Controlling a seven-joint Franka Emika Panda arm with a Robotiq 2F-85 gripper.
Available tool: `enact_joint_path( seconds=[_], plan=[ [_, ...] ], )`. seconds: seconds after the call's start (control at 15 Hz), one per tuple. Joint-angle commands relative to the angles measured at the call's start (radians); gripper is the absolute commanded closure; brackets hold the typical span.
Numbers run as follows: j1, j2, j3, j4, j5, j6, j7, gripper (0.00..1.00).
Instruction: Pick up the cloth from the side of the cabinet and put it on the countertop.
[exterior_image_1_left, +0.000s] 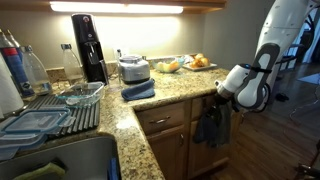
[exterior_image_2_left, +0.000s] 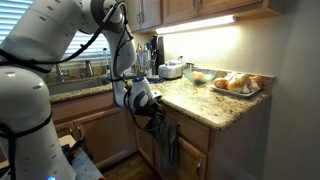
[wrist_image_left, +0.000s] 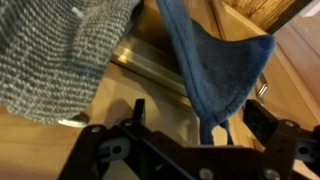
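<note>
Gripper (wrist_image_left: 200, 112) at the cabinet (exterior_image_1_left: 168, 142) side, jaws spread, apparently pinching nothing. Cloth (wrist_image_left: 215, 65) hangs limp at its 12 o'clock in the wrist view, tip between the jaws. In both exterior views it hangs at 6 o'clock, below the countertop (exterior_image_1_left: 175, 90) edge.

Centre-right: limp slate-blue cloth (wrist_image_left: 215, 65), draped from above, tapered to a low point. Upper left: grey knitted fabric (wrist_image_left: 50, 50). Between them, a pale metallic strip (wrist_image_left: 150, 68) set diagonally against brown cabinet (wrist_image_left: 45, 145) wood. Bottom edge: black pincer (wrist_image_left: 198, 125), fingers (wrist_image_left: 138, 110) spread wide, cloth tip between them; contact unclear.
</note>
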Motion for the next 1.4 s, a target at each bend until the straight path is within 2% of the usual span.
enact_joint_path(
  seconds=[0.0,0.4,0.93,1.0,1.07,1.2,1.33],
  plan=[
    [0.034,0.002,-0.020,0.024,0.033,-0.011,-0.006,0.00],
    [0.035,-0.005,-0.005,-0.008,0.025,-0.013,-0.007,0.00],
    [0.030,0.098,-0.011,0.035,0.032,-0.013,-0.002,0.00],
    [0.035,0.108,-0.016,0.046,0.037,-0.013,0.001,0.06],
    [0.034,0.114,-0.015,0.056,0.040,-0.013,0.002,0.27],
    [0.040,0.121,-0.024,0.079,0.044,-0.013,0.000,0.32],
    [0.044,0.121,-0.031,0.097,0.048,-0.013,-0.001,0.46]
  ],
)
